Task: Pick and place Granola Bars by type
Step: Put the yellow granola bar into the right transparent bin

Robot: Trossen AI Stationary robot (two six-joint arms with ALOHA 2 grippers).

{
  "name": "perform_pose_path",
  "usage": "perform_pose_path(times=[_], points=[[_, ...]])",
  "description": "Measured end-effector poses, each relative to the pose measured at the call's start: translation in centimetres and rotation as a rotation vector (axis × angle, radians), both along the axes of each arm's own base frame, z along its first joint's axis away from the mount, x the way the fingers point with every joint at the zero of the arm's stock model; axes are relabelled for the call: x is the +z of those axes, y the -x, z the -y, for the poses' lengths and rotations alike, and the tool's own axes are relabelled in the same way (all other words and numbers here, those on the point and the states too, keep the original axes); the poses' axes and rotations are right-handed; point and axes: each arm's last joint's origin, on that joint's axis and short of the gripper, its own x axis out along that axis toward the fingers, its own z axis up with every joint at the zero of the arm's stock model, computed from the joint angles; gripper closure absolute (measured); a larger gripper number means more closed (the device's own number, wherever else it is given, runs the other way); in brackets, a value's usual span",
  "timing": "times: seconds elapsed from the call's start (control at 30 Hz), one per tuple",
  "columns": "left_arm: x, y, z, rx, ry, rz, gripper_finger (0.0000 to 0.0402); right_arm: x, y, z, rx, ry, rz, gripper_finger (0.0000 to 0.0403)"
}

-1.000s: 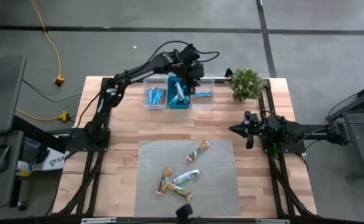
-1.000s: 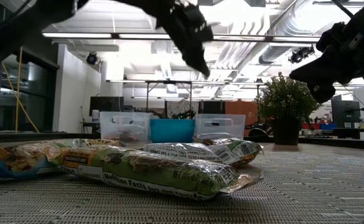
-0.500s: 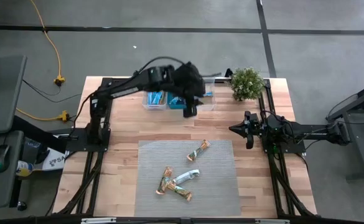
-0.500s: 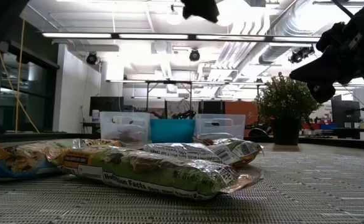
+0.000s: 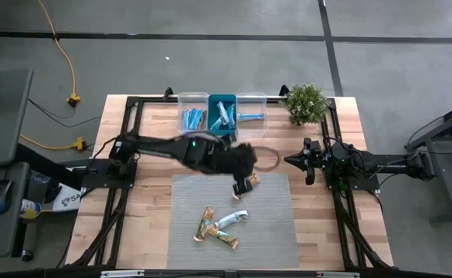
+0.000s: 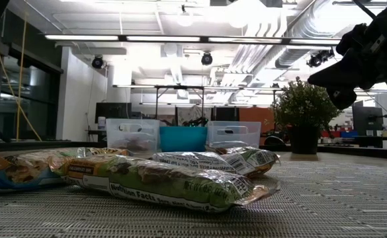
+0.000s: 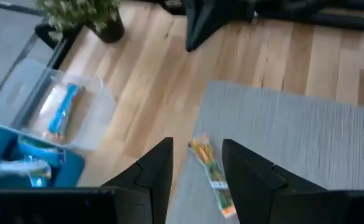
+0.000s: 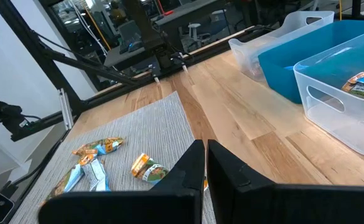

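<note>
From above, the left gripper (image 5: 245,184) is a smear of motion blur over the mat's (image 5: 276,232) far edge, and it covers most of the tan bar (image 5: 253,181) there, only a sliver peeking out at its three o'clock side and another below the fingers. At surface height, that arm is out of frame but for a dark bit in the top left corner, and the near bars (image 6: 173,182) wall off the mat behind them, but the bins (image 6: 183,138) show nearly their full height, contents unreadable. The leftmost wrapper (image 6: 8,173) is sliced by the picture's nine o'clock edge. In the right wrist view, the dark fingers (image 8: 188,177) mask part of an orange wrapper (image 8: 147,168).
</note>
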Motion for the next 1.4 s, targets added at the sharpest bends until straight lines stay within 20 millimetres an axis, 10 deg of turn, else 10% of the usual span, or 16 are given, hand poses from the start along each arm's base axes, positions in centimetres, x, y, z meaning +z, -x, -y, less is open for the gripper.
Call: perform_pose_path(times=[0.47,0.87,1.4], points=[[-9.0,-4.7,5.0,0.078,0.08,-0.092,0.0215,0.0,0.0,0.0,0.001,0.0,-0.001,0.0402],[-15.3,-7.5,4.0,0.161,0.14,-0.186,0.0121,0.0,0.0,0.0,0.0,0.0,0.001,0.0402],[-20.1,-8.2,0.6,0.254,0.209,-0.394,0.0117,0.0,0.0,0.0,0.0,0.0,-0.004,0.0402]])
